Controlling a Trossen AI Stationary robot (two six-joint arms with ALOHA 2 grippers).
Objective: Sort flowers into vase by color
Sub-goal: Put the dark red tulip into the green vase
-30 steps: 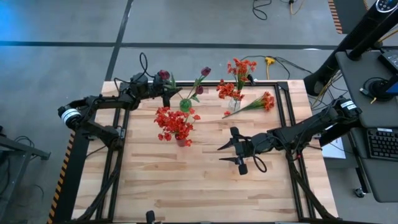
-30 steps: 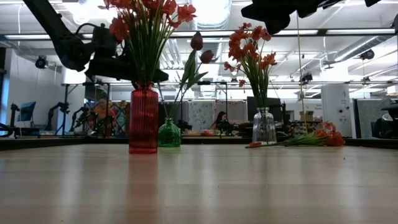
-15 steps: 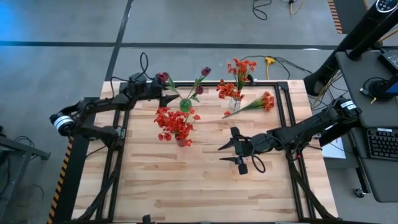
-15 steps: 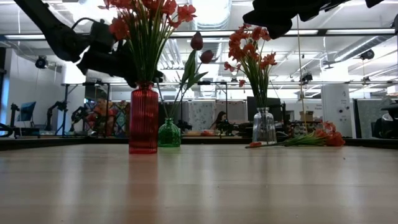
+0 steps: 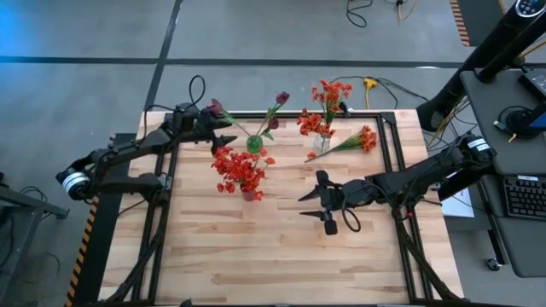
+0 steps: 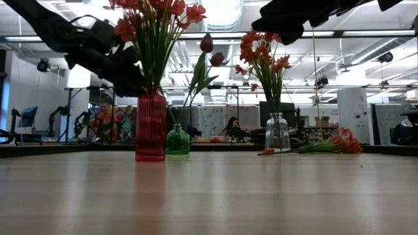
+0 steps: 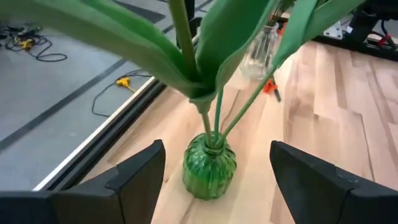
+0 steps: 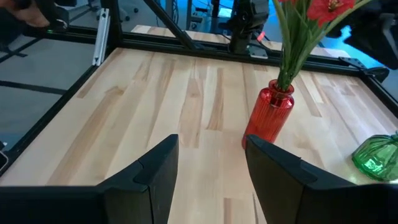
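Because each color gets its own vase, the purple flowers (image 5: 277,101) stand in my green vase (image 7: 209,169), near the 12 o'clock edge of the table (image 5: 256,247). Their stems go down its narrow neck, so they stay up by themselves. My left gripper (image 7: 211,180) sits just beside that vase on its 9 o'clock side. Its fingers are wide apart, both still short of the vase, and hold nothing.

At about 6 o'clock from the green vase is the red vase (image 8: 267,118) with the red flowers (image 5: 239,168). At 3 o'clock from the green vase is the clear vase (image 6: 277,134) with orange-red flowers (image 5: 328,92) in it. One more orange-red bunch (image 5: 360,139) lies flat on the table, just past the clear vase at 3 o'clock. I think it is the one left to sort.

My right gripper (image 8: 208,171) waits over the middle of the table, fingers apart and empty, pointing toward the red vase.

This table is pale wood with a black frame. Around it are a gray floor with dark lines, some cables (image 5: 375,85) and a desk with a keyboard (image 5: 522,196) at 3 o'clock.
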